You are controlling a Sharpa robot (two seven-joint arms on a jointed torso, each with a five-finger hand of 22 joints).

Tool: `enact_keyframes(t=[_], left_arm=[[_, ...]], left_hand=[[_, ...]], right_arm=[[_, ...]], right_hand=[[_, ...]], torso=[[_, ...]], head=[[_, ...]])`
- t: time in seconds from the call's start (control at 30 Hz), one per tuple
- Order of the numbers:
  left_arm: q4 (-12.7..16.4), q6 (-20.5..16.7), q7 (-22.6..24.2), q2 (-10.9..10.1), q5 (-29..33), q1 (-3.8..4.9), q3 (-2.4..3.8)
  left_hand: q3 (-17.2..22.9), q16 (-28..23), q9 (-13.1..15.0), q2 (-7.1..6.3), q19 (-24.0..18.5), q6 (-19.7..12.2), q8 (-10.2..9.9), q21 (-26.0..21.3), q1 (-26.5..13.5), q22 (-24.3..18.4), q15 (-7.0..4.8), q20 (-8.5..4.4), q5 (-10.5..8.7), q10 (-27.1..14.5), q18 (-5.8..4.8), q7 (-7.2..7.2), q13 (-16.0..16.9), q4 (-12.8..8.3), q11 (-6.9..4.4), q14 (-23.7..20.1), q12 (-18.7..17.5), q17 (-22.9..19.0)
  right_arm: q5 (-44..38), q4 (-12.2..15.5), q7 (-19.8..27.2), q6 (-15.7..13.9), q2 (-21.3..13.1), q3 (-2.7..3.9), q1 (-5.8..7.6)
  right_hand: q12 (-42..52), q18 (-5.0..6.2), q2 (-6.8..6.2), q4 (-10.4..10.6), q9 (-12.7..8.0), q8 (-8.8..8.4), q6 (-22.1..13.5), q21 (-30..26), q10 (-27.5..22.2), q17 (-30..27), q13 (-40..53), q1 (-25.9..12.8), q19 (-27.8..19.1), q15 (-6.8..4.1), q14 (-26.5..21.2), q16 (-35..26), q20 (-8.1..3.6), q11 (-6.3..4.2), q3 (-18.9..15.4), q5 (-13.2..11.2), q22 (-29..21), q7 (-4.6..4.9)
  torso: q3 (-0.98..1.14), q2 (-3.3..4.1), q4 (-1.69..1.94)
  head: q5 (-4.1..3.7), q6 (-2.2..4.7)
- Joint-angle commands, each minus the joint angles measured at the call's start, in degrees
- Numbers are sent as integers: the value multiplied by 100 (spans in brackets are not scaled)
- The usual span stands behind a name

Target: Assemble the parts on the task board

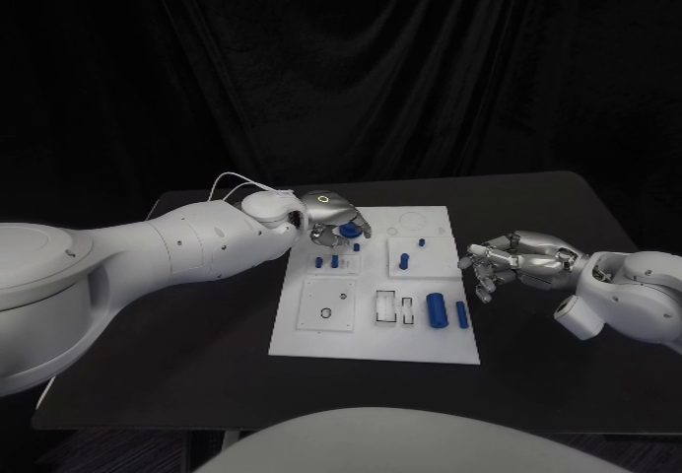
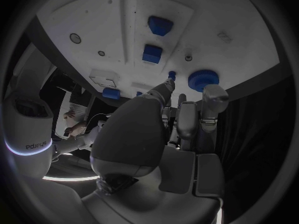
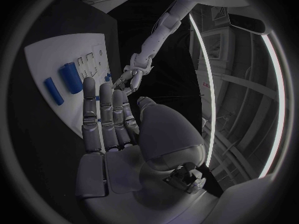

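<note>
Wrist band (image 2: 28, 147) lettering readable, task board (image 1: 373, 335) unlabelled

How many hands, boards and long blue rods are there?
Hands: 2, the left hand and the right hand
Board: 1
Long blue rods: 2
Total: 5

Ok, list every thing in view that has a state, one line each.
Left robot hand: over the task board's far end, fingertips at a round blue part.
Right robot hand: holds nothing, fingers apart, beside the board.
Task board: flat on the table.
Two blue cylinders: lying on the board.
</note>
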Motion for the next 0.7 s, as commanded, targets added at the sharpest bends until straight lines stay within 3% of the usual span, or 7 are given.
enact_keyframes(t=[0.03,0.3,0.7], left_arm=[[-27,9,91,43,-214,-27,7],[-115,41,-8,153,-232,-111,7],[-243,114,-121,248,-235,-151,8]], left_hand=[[-3,-8,-23,7,0,74,0,-40,-69,525,12,4,-25,48,15,11,-24,37,-1,-3,-37,-31],[-9,-22,-95,4,-26,139,6,-152,-88,503,25,3,-39,87,28,116,-81,59,14,-23,-84,-67],[73,-9,-204,-5,11,495,86,-229,-66,515,28,-2,-8,389,26,342,-162,75,12,-27,-102,-101]], right_arm=[[0,20,18,24,-14,4,-14],[0,35,9,34,-16,4,-14],[0,37,-12,47,-6,4,-13]], right_hand=[[15,93,29,-12,8,39,-49,1,-42,-6,-8,-7,-42,-8,-38,29,8,-15,-37,-20,10,-2],[15,93,31,-12,8,42,-48,1,-43,-7,-9,-8,-43,-7,-39,30,9,-15,-37,-20,10,-3],[17,93,33,-12,9,48,-48,0,-44,-10,-10,-8,-45,-7,-41,30,10,-15,-38,-21,11,-3]], torso=[[-11,13,-24],[-9,16,-22],[-5,17,-42]], head=[[7,0],[-8,0],[-4,0]])
